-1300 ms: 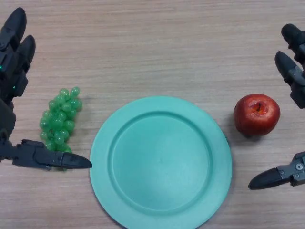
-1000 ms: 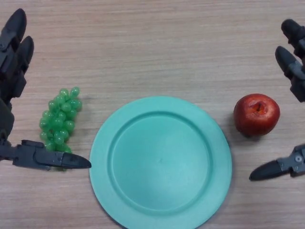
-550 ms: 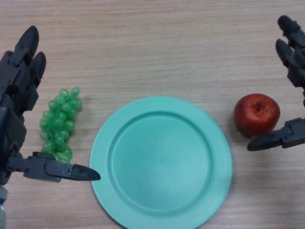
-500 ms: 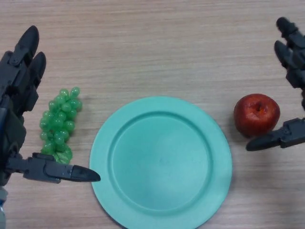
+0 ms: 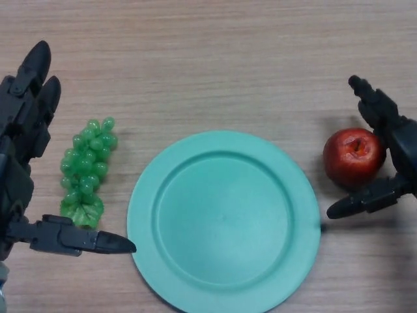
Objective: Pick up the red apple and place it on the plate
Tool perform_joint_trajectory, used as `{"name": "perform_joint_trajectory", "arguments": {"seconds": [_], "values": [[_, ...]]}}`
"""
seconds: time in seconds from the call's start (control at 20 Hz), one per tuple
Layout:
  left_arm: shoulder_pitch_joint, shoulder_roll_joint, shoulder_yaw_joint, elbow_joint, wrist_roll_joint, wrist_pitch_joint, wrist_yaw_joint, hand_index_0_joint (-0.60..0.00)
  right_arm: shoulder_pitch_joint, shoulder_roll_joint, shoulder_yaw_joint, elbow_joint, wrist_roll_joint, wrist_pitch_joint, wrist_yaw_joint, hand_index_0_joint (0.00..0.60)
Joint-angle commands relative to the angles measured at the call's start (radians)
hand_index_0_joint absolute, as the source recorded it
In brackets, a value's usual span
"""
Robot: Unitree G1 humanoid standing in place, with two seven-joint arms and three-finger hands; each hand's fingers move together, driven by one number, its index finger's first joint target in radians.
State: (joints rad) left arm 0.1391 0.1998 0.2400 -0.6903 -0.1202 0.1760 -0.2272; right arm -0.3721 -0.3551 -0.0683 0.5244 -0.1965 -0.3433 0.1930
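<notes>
A red apple (image 5: 352,156) sits on the wooden table, just right of a round teal plate (image 5: 225,220) that lies empty in the middle. My right hand (image 5: 399,147) is open and reaches around the apple from the right: its fingers (image 5: 373,105) arch over the far side, its thumb (image 5: 362,201) lies on the near side. The fingers and thumb are not closed on the apple. My left hand (image 5: 18,169) is open at the left edge, beside a bunch of green grapes (image 5: 86,166).
The grapes lie left of the plate, between my left hand's fingers and thumb (image 5: 81,238). Bare wooden table (image 5: 215,59) stretches across the far side.
My right hand has moved left and closer round the apple, fingers now over its far side and thumb under its near side. My left hand shifted slightly. The apple and plate stay put.
</notes>
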Motion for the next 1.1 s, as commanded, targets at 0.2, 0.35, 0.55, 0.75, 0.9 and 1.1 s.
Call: {"name": "perform_joint_trajectory", "arguments": {"seconds": [0.2, 0.35, 0.55, 0.75, 0.9, 1.1], "values": [[-0.003, 0.014, 0.054, -0.042, 0.008, -0.177, 0.022, 0.0, -0.044, -0.069, -0.062, -0.048, -0.054, -0.093, -0.16, 0.6], [0.001, 0.011, 0.053, -0.045, 0.008, -0.174, 0.021, 0.0, 0.004, -0.041, -0.077, -0.263, 0.044, 0.013, -0.118, 0.6], [0.001, 0.012, 0.064, -0.061, 0.0, -0.162, 0.013, 0.0, 0.148, 0.047, -0.04, -0.702, 0.209, 0.331, -0.067, 0.6], [0.004, 0.008, 0.067, -0.059, -0.003, -0.171, 0.011, 0.0, 0.261, 0.126, 0.084, -0.84, 0.096, 0.34, -0.075, 0.6], [0.01, 0.006, 0.071, -0.067, -0.019, -0.172, 0.002, 0.0, 0.31, 0.16, 0.216, -0.788, -0.052, 0.253, -0.155, 0.6], [0.021, 0.0, 0.093, -0.071, -0.044, -0.183, -0.011, 0.0, 0.303, 0.165, 0.354, -0.668, -0.183, 0.209, -0.292, 0.6]]}}
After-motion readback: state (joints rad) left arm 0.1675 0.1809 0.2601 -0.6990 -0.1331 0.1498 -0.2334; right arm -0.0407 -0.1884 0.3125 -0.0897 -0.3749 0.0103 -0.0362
